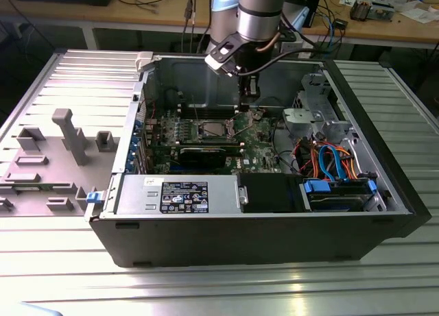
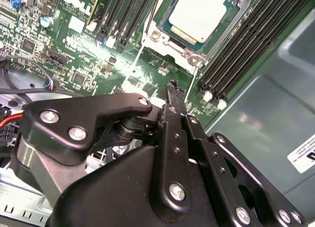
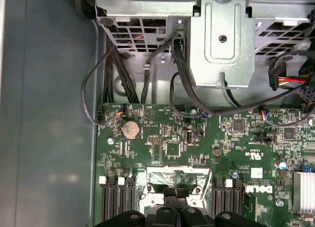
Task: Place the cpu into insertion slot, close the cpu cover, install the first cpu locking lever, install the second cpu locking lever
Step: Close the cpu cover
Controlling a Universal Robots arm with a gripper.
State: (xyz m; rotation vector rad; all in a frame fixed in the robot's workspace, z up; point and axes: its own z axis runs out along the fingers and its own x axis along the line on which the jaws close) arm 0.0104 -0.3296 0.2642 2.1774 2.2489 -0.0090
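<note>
Hovering by a seated cpu point(image 2: 199, 13), the end effector point(image 2: 172, 86) is shown clenched, with nothing seen between its fingers.
The cpu is lodged in the insertion slot point(image 3: 150, 186), and the cpu cover point(image 2: 183, 44) appears laid flat around it. Whether the locking levers are latched cannot be told. The arm point(image 1: 260, 14) is seen reaching straight down into the open computer case point(image 1: 206, 220), near the slot.

Exterior view overlooks case point(image 1: 274, 234); both wrist views near motherboard point(image 2: 147, 69) point(image 3: 157, 133).

the cpu point(image 2: 202, 15) sits in the insertion slot point(image 2: 161, 39) between memory slots point(image 2: 238, 52).
</note>
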